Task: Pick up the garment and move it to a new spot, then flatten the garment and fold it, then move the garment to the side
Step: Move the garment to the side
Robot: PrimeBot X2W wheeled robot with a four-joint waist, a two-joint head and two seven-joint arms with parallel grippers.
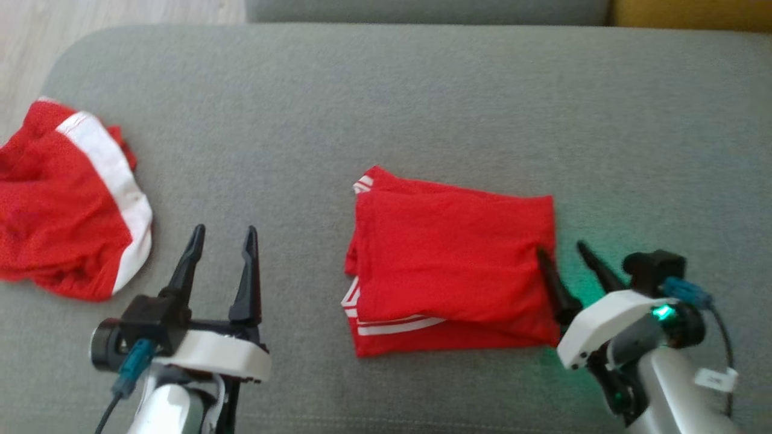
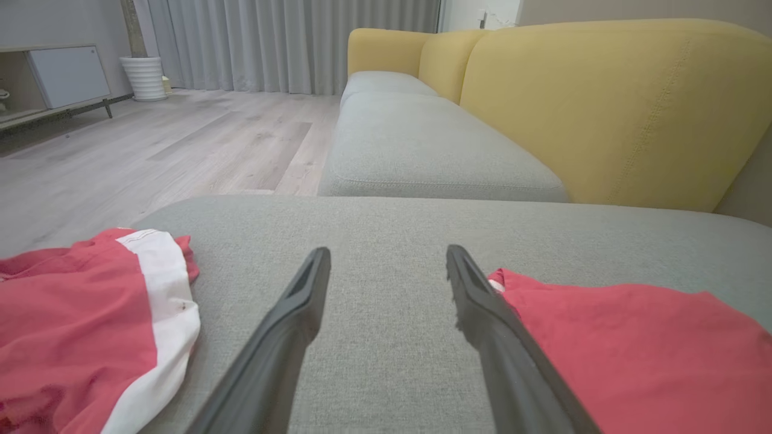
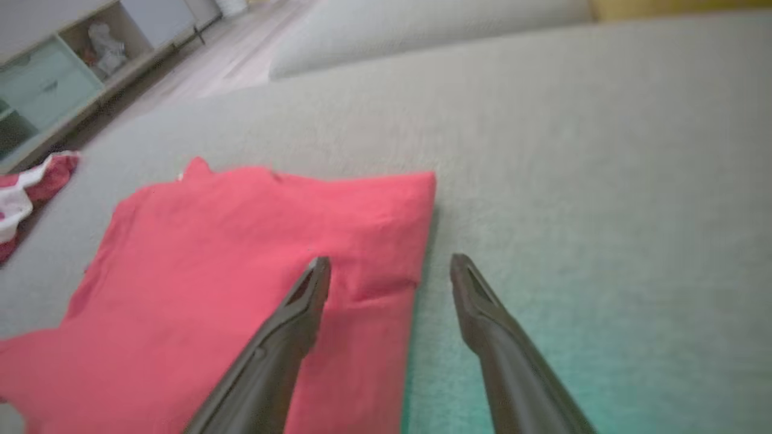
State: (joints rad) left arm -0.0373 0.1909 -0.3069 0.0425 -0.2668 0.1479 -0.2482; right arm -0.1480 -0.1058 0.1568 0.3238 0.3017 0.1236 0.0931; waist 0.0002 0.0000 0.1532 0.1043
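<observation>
Head view, starting at my left: a crumpled red mesh cloth (image 1: 66, 199) with a broad white band lies on the grey woven cushion (image 1: 386, 90). My left gripper (image 1: 224, 230) is over bare cushion near it, fingers spread wide and empty. At centre the garment (image 1: 452, 259) lies folded into a smooth red rectangle, with thin white stripes at its left edge. My right gripper (image 1: 561, 248) is spread wide too, gripping nothing, and straddles the garment's right edge.
</observation>
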